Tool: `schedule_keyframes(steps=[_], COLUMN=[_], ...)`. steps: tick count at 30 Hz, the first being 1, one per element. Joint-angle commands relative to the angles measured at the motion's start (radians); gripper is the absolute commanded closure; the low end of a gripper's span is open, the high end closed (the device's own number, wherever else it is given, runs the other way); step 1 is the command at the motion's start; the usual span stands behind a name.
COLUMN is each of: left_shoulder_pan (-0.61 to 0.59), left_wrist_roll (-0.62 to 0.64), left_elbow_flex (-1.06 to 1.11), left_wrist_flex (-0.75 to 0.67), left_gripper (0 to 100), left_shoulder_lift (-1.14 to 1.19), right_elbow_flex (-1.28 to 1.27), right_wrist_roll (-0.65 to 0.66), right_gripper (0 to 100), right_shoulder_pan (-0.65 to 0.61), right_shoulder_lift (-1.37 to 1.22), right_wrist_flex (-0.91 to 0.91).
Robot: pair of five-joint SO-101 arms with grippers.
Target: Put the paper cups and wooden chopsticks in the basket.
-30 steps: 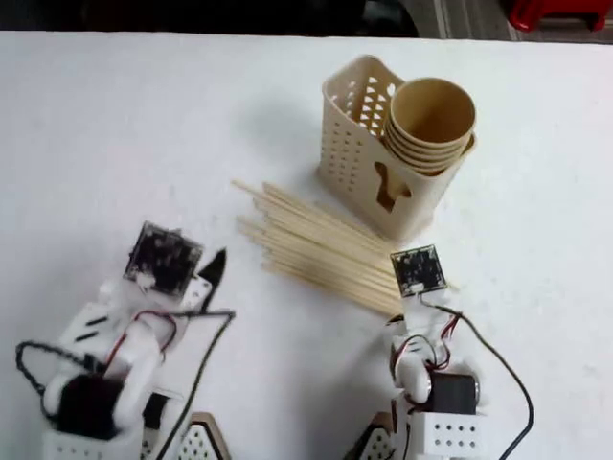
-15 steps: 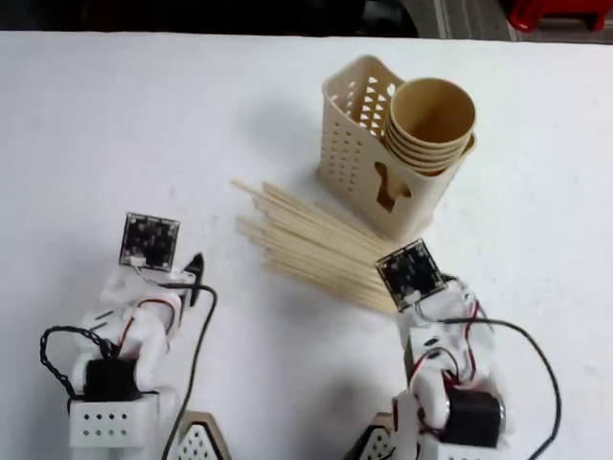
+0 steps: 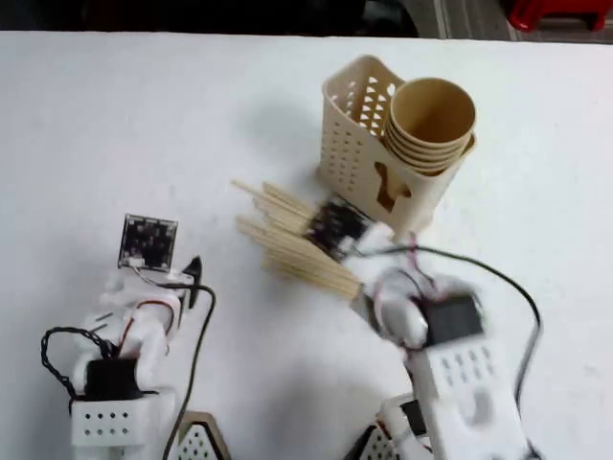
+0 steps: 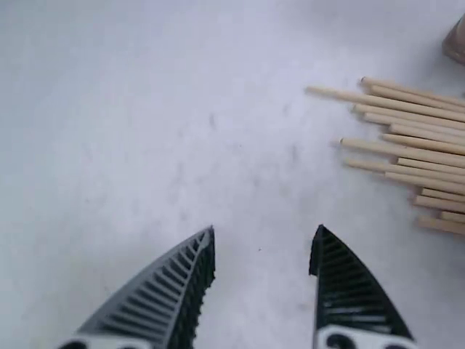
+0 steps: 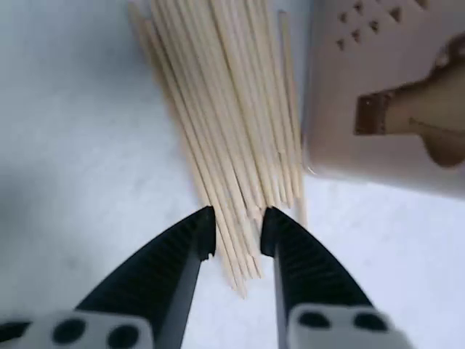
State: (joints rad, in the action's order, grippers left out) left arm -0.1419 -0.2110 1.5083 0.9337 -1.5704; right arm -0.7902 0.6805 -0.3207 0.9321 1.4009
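A cream slotted basket (image 3: 359, 153) stands upright at the back right with a stack of paper cups (image 3: 431, 120) inside it. The wooden chopsticks (image 3: 283, 240) lie in a loose pile on the white table just in front of and left of the basket. My right arm (image 3: 421, 316) leans over the pile's near end. In its wrist view the right gripper (image 5: 236, 222) is narrowly open, its fingertips low over the chopsticks (image 5: 218, 109), with the basket (image 5: 385, 51) beside them. My left gripper (image 4: 264, 240) is open over bare table, the chopsticks' (image 4: 407, 138) ends off to one side.
The left arm's base (image 3: 110, 383) sits at the front left and the right arm's base (image 3: 469, 402) at the front right, with cables trailing from both. Bare white table (image 3: 144, 125) stretches across the back left. A red object (image 3: 560, 11) lies beyond the far edge.
My right arm has swung forward and left, bringing its gripper over the chopstick pile. The left arm shifted a little left and forward a second ago and has held still since.
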Motion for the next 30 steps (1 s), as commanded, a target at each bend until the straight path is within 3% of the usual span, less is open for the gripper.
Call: schedule_keyframes(steps=[1,7,13,22,30], left_shoulder_pan=[-0.008,-0.008,-0.008,-0.008,-0.01], left_wrist_roll=[0.003,0.003,0.003,0.003,0.003], left_elbow_flex=[-0.008,-0.008,-0.006,-0.006,-0.006], left_wrist_flex=[-0.021,-0.021,-0.021,-0.021,-0.021], left_gripper=[78,78,78,78,78], left_shoulder_lift=[-0.01,-0.01,-0.01,-0.012,-0.012], right_elbow_flex=[0.138,0.264,0.322,0.431,0.502], right_wrist_roll=[0.006,0.006,0.006,0.006,0.006], right_gripper=[77.6,77.6,77.6,77.6,92.6], right_shoulder_pan=[-0.082,-0.145,-0.151,-0.145,-0.151], right_shoulder_lift=[-0.272,-0.538,-0.756,-1.017,-1.162], right_wrist_flex=[0.002,-0.071,-0.232,-0.303,-0.302])
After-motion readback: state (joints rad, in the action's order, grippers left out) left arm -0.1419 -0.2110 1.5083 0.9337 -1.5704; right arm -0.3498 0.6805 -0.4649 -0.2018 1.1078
